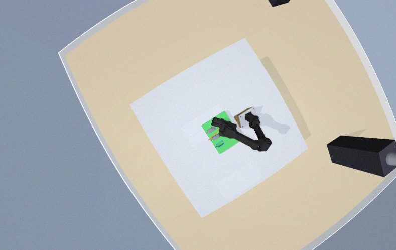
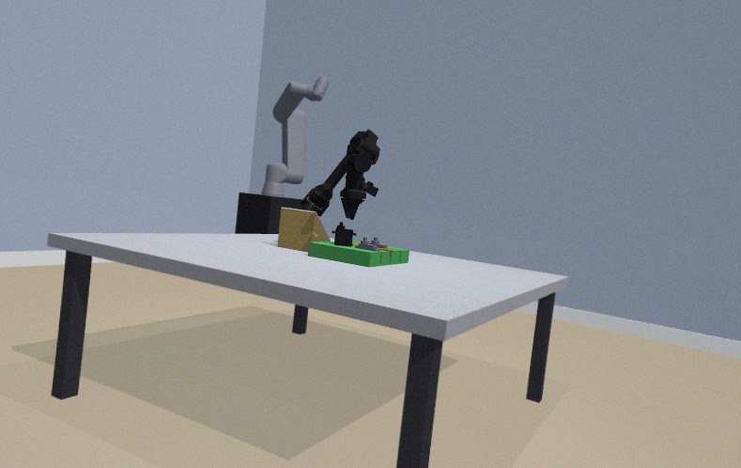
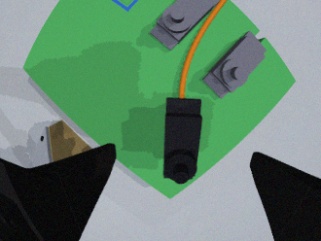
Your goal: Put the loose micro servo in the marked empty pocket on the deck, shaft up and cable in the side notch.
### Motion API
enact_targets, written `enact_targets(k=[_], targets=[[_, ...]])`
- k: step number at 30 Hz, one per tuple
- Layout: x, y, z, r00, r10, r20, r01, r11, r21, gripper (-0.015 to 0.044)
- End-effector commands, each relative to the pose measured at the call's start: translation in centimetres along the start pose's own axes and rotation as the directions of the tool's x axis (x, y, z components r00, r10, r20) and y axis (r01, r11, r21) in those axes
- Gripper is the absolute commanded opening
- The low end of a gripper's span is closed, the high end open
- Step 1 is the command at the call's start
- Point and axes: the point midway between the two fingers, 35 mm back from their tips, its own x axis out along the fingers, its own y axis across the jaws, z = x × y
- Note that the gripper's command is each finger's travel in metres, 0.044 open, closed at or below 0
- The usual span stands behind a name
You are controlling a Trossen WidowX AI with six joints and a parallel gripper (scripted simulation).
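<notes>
Black micro servo (image 3: 181, 140) is standing on the green deck (image 3: 90, 70); the black gripper (image 3: 177, 209) is hovering above, fingers apart (empty), lining up a grasp.

A bare robotics test room: plain grey-blue walls, tan floor (image 2: 623, 407), one white table (image 2: 245, 261), and a second grey robot arm (image 2: 291, 133) on a black pedestal (image 2: 256, 211).

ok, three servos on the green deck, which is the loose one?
The black servo with the orange cable, sitting on top of the deck between the open gripper's fingers. The two grey servos are already seated.
</notes>
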Motion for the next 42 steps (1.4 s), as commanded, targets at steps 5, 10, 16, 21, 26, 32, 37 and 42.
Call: enact_targets(k=[5,10,16,21,26,32,37,42], targets=[[2.2,0.0,0.1,1.0,0.008,0.005,-0.008,1.0,-0.016,0.044],[2.7,0.0,0.1,1.0,0.008,0.005,-0.008,1.0,-0.016,0.044],[3.3,0.0,0.1,1.0,0.008,0.005,-0.008,1.0,-0.016,0.044],[4.1,0.0,0.1,1.0,0.008,0.006,-0.008,1.0,-0.016,0.044],[4.7,0.1,0.1,1.0,0.008,0.006,-0.008,1.0,-0.016,0.044],[4.7,0.1,0.1,1.0,0.008,0.006,-0.008,1.0,-0.016,0.0282],[4.7,0.1,0.1,1.0,0.008,0.006,-0.008,1.0,-0.016,0.0151],[4.7,0.1,0.1,1.0,0.008,0.006,-0.008,1.0,-0.016,0.0098]])
